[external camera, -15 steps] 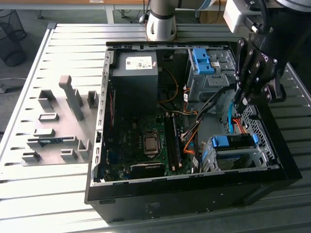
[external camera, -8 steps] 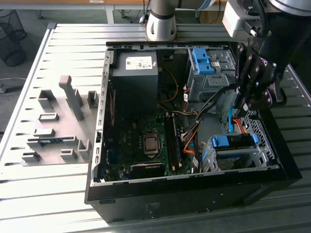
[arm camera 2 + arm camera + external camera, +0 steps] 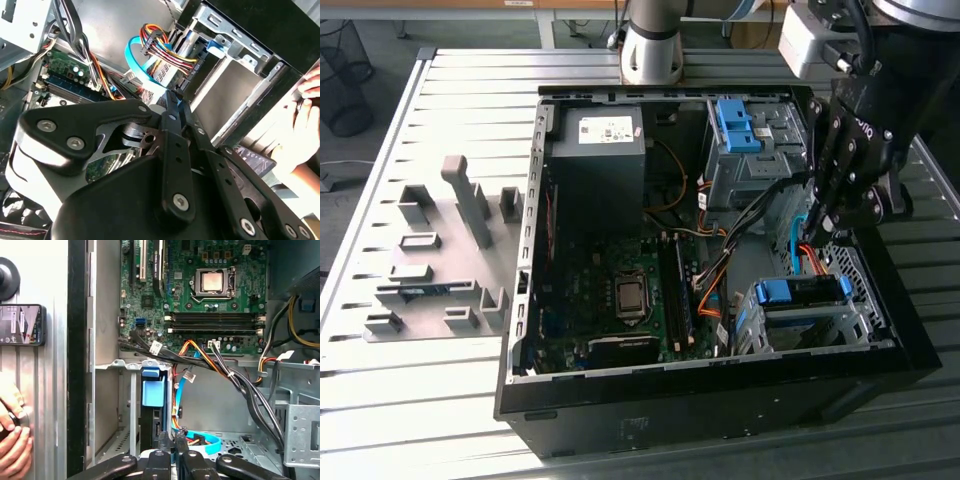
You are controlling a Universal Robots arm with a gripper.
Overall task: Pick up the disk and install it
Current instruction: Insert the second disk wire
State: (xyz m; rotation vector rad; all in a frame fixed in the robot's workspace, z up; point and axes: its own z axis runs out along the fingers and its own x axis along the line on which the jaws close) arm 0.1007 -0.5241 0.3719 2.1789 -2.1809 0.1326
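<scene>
Your tool (image 3: 828, 232) hangs inside the open PC case (image 3: 720, 400), at the exterior view's right, tips down among the orange and blue cables (image 3: 807, 255) just above the lower drive cage (image 3: 800, 320). In both wrist views the fingers (image 3: 172, 107) sit pressed together, narrow, w/ nothing between them; the tips (image 3: 172, 440) hover just over the coiled blue cable (image 3: 210, 442).

The arm comes in from the far right of the exterior view, wrist tilted so the tool leans down and slightly toward the case's middle. The arm's base (image 3: 650, 45) stands behind the case.

The disk (image 3: 800, 293) is already in the lower cage near the case front, blue carrier frame facing up, just below and beside the tool. In the first wrist view you see its blue frame end (image 3: 152, 390) in the cage slot, close ahead of the fingers. A bare blue bracket (image 3: 735, 125) sits in the upper cage, well apart.

Elsewhere in the case: motherboard (image 3: 200, 295) w/ CPU socket, black power supply box (image 3: 598, 165).

The case lies on a slatted metal counter (image 3: 440, 400); a grey fixture plate w/ upright blocks (image 3: 440, 260) is at the exterior view's left. A person's hand (image 3: 12, 440) rests on the counter beside the case; a phone (image 3: 20, 324) lies nearby.
</scene>
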